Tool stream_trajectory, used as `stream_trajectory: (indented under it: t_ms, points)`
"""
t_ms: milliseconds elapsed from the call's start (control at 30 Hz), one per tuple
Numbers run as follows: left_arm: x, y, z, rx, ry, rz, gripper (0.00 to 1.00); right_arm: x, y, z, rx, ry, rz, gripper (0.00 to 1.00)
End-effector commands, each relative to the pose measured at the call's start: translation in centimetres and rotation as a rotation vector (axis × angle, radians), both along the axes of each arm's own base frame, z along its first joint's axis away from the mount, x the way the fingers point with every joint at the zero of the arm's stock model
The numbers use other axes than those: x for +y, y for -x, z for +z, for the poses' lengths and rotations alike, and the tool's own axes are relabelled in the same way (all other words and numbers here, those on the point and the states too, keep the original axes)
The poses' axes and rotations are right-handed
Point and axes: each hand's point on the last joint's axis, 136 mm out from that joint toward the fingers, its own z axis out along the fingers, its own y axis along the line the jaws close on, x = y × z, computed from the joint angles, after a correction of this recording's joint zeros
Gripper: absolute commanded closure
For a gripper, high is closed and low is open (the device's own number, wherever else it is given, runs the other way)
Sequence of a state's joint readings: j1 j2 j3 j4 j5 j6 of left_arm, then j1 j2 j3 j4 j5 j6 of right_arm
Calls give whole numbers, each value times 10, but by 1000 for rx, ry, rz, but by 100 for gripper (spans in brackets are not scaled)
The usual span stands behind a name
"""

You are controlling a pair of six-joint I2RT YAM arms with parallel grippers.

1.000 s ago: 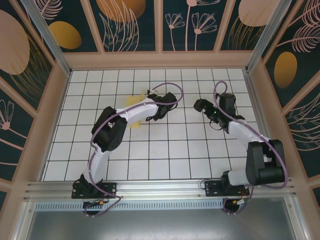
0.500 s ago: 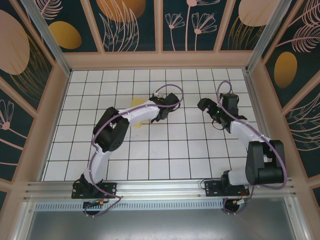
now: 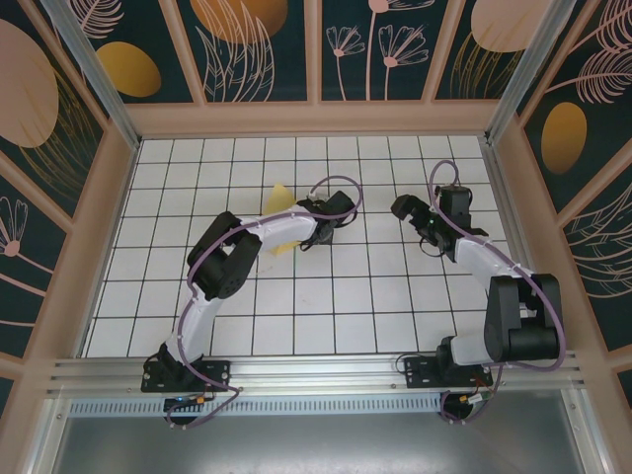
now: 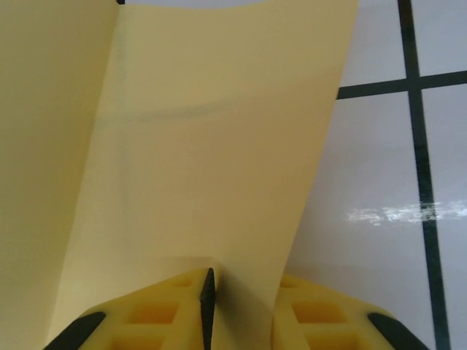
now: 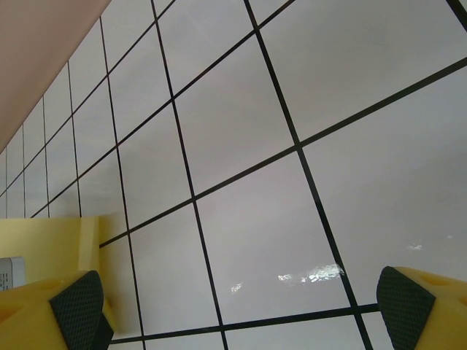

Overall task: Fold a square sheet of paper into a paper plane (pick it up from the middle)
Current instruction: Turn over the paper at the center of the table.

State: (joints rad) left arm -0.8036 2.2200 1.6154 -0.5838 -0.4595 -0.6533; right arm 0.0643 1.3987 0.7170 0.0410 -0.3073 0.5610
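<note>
The yellow sheet of paper rises as a folded, bent sheet right in front of the left wrist camera. Its lower end runs down between my left gripper's yellow fingers. The jaws stand slightly apart, with a dark gap beside the paper, so the sheet sits loosely between them. From above, the paper pokes out on both sides of the left forearm, and the left gripper is low over the tiles. My right gripper hovers to the right, wide open with only floor between its fingertips.
The white tiled floor is walled on three sides by a wooden frame. The two wrists face each other near the middle, about two tiles apart. Open floor lies in front of both arms toward the bases.
My left wrist has swung right and toward the near side, carrying the paper along. Its jaws have parted from shut to slightly open. The right gripper shifted slightly right.
</note>
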Motion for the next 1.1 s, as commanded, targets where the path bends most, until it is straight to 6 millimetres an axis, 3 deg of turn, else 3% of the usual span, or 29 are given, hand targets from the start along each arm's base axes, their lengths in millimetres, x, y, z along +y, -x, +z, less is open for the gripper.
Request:
stream_trajectory:
  t_ms: [0, 100, 200, 400, 533, 667, 733, 833, 933, 1067]
  points:
    - [-10, 5, -11, 31, 58, -6, 71, -3, 5, -11, 46, -12, -14, 1]
    - [-17, 5, -7, 35, 98, -15, 69, -3, 4, -12, 49, -14, -15, 1]
    - [-32, 5, 11, 33, 187, -41, 65, -3, 4, -13, 51, -14, -15, 1]
    - [-76, 13, 88, -32, 523, -159, 49, -3, 4, -12, 48, -9, -7, 1]
    - [-74, 15, 136, -116, 655, -186, 38, 7, 3, -9, 36, -36, 44, 1]
    - [-38, 8, 158, -197, 700, -110, 27, 34, 2, -4, 21, -58, 146, 4]
    - [-8, 4, 163, -241, 708, -40, 19, 58, 1, -3, 22, -51, 213, 6]
    - [40, 4, 150, -273, 690, 73, 10, 104, 3, -2, 32, -37, 313, 11]
    - [84, 9, 136, -301, 658, 170, 2, 156, 8, -6, 53, -29, 414, 23]
    - [129, 20, 114, -295, 667, 271, 1, 215, 9, -12, 79, -11, 514, 42]
